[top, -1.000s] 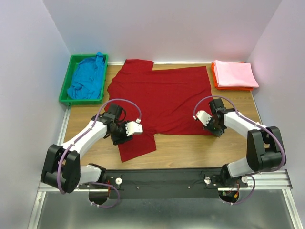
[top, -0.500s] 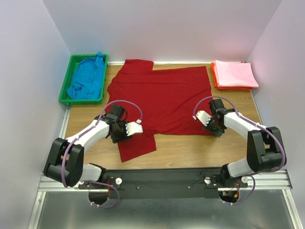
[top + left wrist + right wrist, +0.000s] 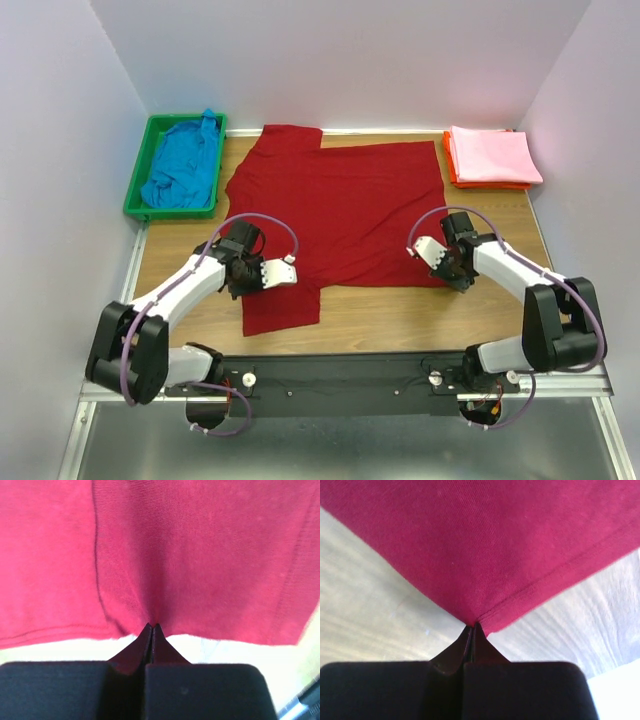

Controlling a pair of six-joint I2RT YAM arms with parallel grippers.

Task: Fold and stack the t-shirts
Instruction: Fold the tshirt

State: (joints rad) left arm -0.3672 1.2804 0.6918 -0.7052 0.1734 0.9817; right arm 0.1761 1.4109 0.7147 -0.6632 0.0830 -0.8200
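A dark red t-shirt (image 3: pixel 340 205) lies spread flat across the middle of the table, one sleeve (image 3: pixel 280 305) pointing toward the near edge. My left gripper (image 3: pixel 243 283) is shut on the shirt's near left edge by that sleeve, and its wrist view shows the cloth (image 3: pixel 200 555) pinched at my left gripper (image 3: pixel 152 626). My right gripper (image 3: pixel 450 277) is shut on the shirt's near right hem corner (image 3: pixel 485 555), drawn to a point at my right gripper (image 3: pixel 472 625). A bright blue t-shirt (image 3: pixel 182 165) lies crumpled at the back left. A light pink t-shirt (image 3: pixel 493 155) lies folded at the back right.
The blue shirt sits in a green plastic bin (image 3: pixel 135 195) at the back left corner. The pink shirt rests on a thin orange tray (image 3: pixel 452 172) at the back right. Bare wood (image 3: pixel 400 315) runs along the near edge. White walls enclose the table.
My left gripper closed on the shirt's near left edge. The sleeve straightened and shifted slightly left. The right gripper moved a little toward the near right with the hem corner.
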